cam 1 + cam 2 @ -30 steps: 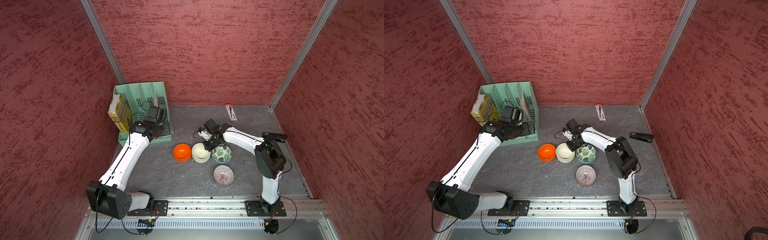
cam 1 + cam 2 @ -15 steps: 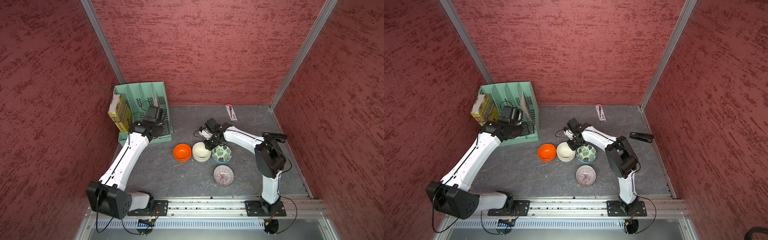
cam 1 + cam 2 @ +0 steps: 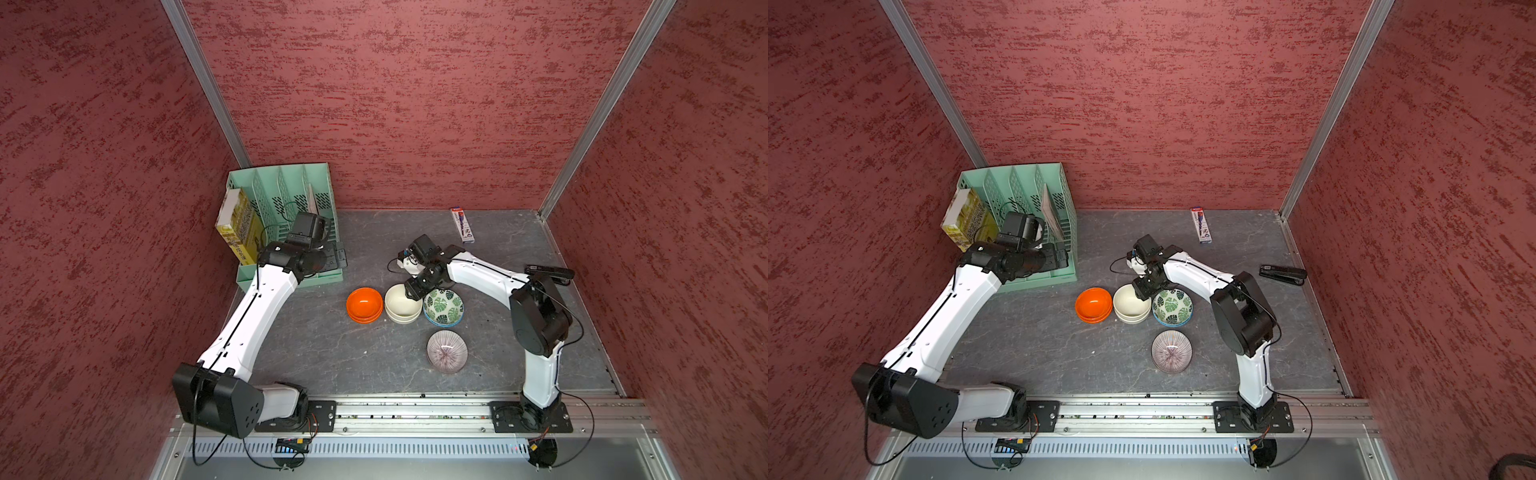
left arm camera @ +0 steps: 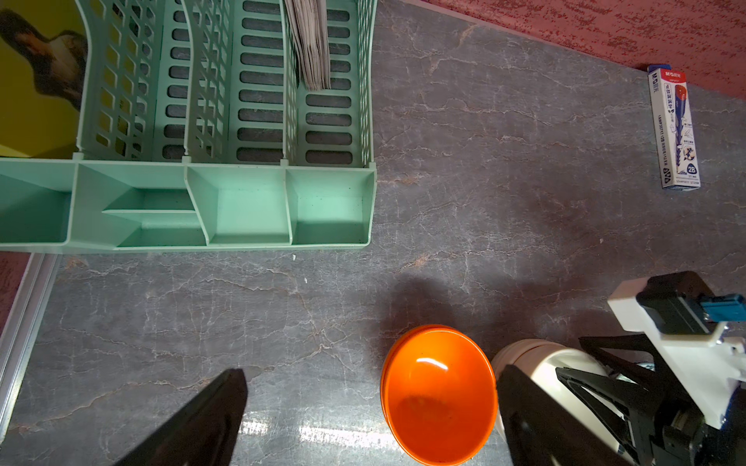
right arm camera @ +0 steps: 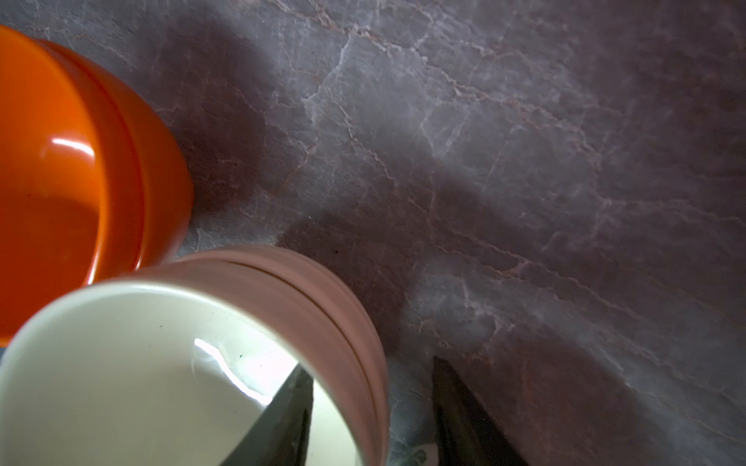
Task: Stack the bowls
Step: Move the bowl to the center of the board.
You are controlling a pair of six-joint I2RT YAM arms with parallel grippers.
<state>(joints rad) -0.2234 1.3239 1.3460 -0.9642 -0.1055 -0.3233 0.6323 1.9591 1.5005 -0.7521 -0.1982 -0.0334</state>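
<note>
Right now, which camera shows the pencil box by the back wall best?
The left wrist view: the pencil box is large there and its 2B label is readable. In both top views it is only a small strip lying near the back wall, print illegible. The right wrist view does not show it.

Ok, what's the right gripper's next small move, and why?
Probably lift the right gripper straight up: its jaws stand open astride the rim of the stacked cream bowls, one finger inside, so moving sideways could drag them.
</note>
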